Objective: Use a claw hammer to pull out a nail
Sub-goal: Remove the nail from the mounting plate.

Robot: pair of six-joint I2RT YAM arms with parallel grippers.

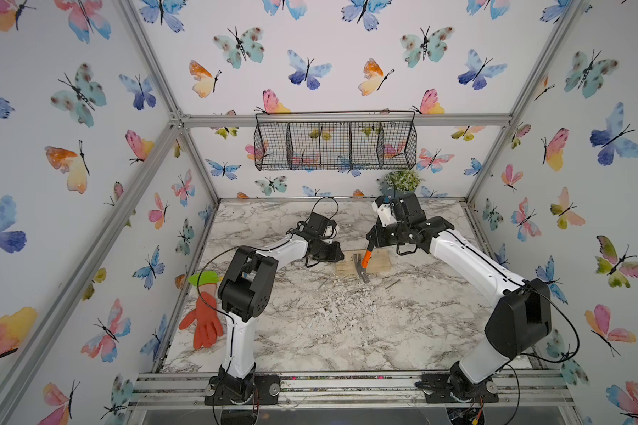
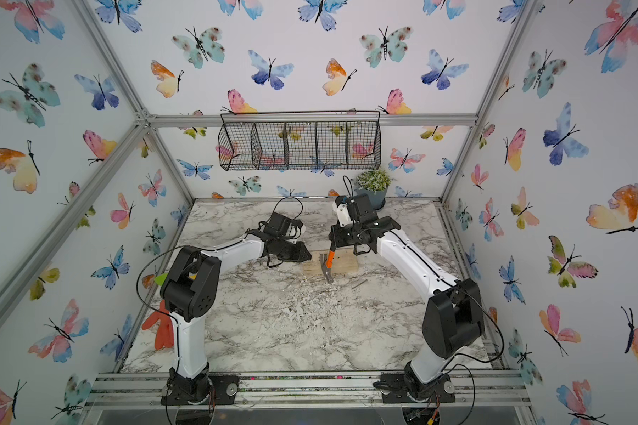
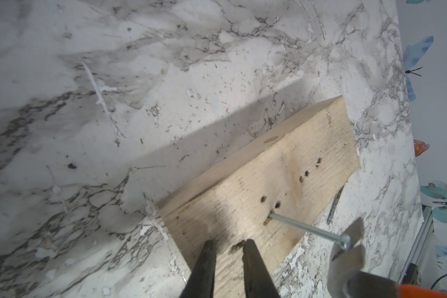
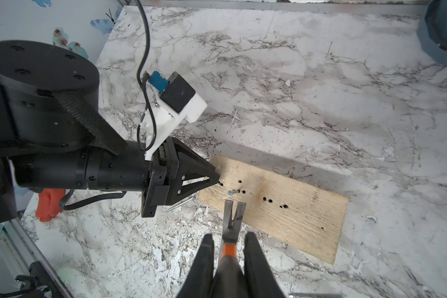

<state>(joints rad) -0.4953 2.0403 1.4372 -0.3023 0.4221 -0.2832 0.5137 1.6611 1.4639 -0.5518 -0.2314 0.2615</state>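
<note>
Right gripper [image 4: 229, 260] is clamped on the black handle of the claw hammer [image 4: 233, 219], one finger on each side just behind the orange neck. In both top views it hangs over the far edge of a wooden plank [image 1: 382, 263] [image 2: 349, 262], with the handle slanting down from it to the steel head at the plank's near edge. In the right wrist view the forked claw points at a nail [image 4: 231, 192] standing out of the wood. The fork's tips sit just short of the nail's head. In the left wrist view the nail [image 3: 307, 228] leans out of its hole and its head lies against the claw [image 3: 354, 237]. Whether it is hooked I cannot tell.

Left gripper [image 3: 226, 249] has its fingers a narrow gap apart with nothing between them, tips down at the plank's left end [image 4: 213, 178]. Contact is unclear.

The plank is dotted with empty holes and lies past the middle of the marble bench [image 1: 328, 331]. Loose nails [image 1: 392, 284] lie on the chipped surface just near of it. An orange glove [image 1: 203, 323] lies at the left edge and a potted plant [image 1: 402, 182] stands at the far right.
</note>
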